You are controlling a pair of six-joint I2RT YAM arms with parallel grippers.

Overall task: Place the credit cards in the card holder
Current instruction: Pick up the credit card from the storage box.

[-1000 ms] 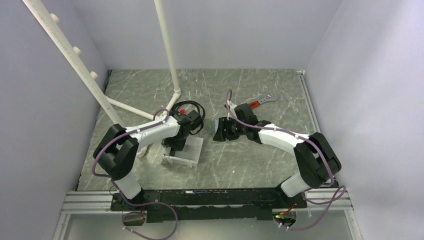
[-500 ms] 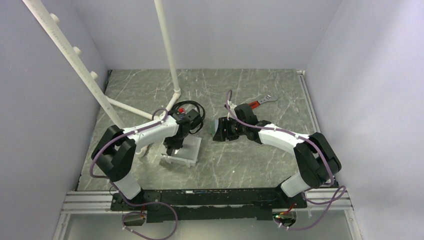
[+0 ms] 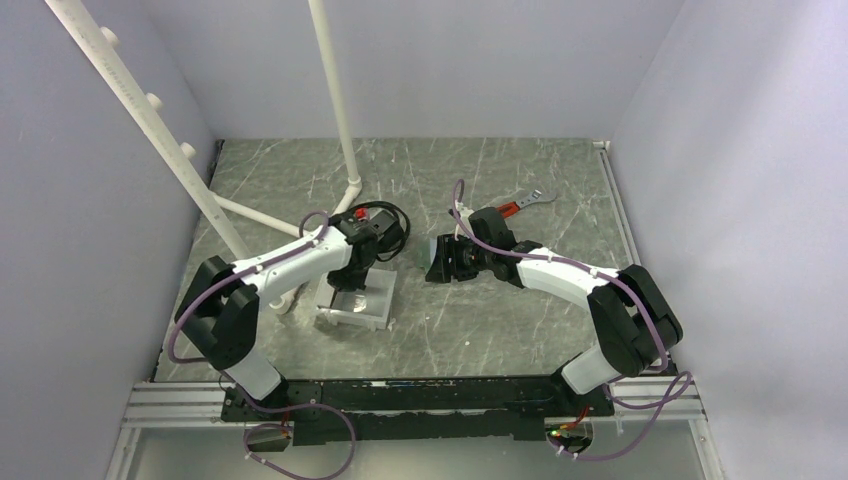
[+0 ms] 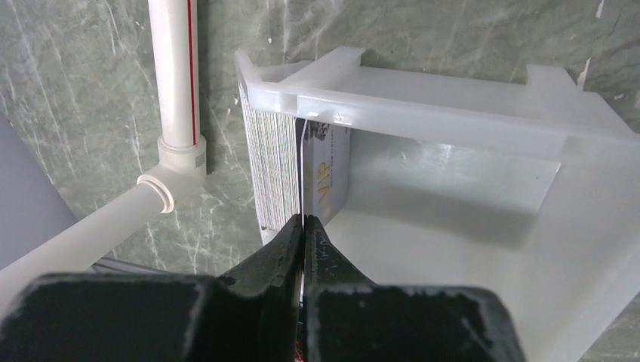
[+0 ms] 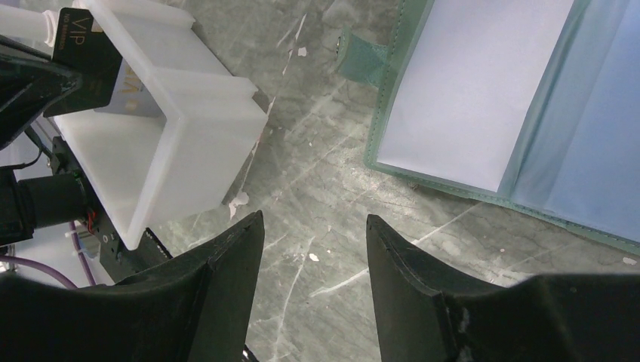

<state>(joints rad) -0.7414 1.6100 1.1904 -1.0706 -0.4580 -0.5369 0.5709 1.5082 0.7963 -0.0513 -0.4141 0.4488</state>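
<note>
Over at the white plastic tray (image 4: 468,121), L end effector (image 4: 304,226) pinches a dark plastic credit card (image 5: 79,68) beside the upright card stack (image 4: 272,166). R end effector (image 5: 313,226) hangs spread near the open grey-green folding card holder (image 5: 460,98) on the bench (image 5: 317,151).

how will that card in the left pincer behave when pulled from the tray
Probably stiff: the card stands flat and straight in the left pincer, no droop. Likely light, being so thin edge-on. Its smooth face may slip, and neighbours in the packed stack in the tray could drag along.
</note>
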